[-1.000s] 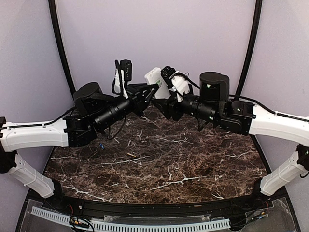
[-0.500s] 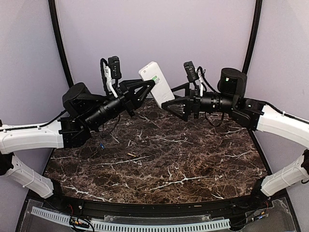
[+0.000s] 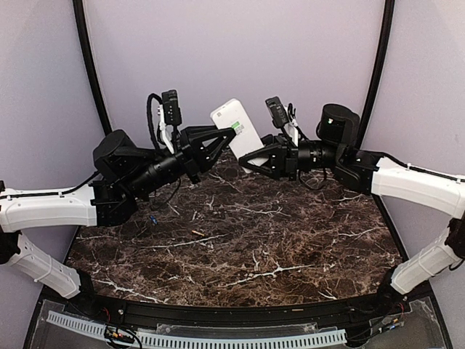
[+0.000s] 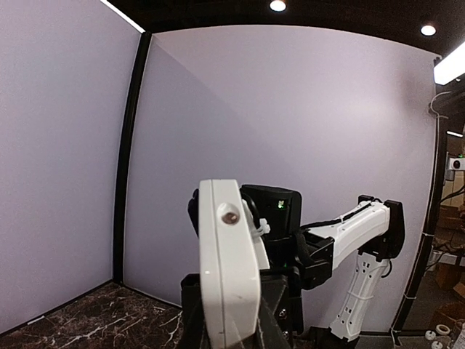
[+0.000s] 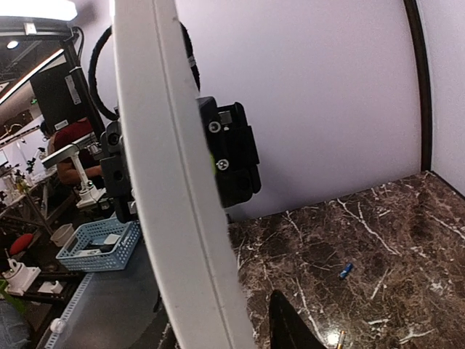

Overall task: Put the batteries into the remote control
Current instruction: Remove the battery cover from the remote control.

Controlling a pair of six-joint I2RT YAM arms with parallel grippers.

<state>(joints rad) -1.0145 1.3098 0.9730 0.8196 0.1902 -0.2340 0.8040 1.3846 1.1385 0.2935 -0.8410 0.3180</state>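
While lilac walls (image 3: pixel 232 51) box in a dark marble worktop (image 3: pixel 290 247), both arms reach up and inward above its far middle. Left end effector (image 3: pixel 231 133) is clamped on the remote control (image 3: pixel 234 118), held tilted in mid-air. Right end effector (image 3: pixel 245 161) points at its lower end; can't tell if it grips. Bluish battery (image 3: pixel 154 219) and tan battery (image 3: pixel 197 233) lie on the worktop left of centre, apart, well in from the near edge.

We record the remote control (image 5: pixel 171 167) cut off top and bottom in the right wrist view, its lower end hidden behind the right gripper (image 3: pixel 247 158) overhead.
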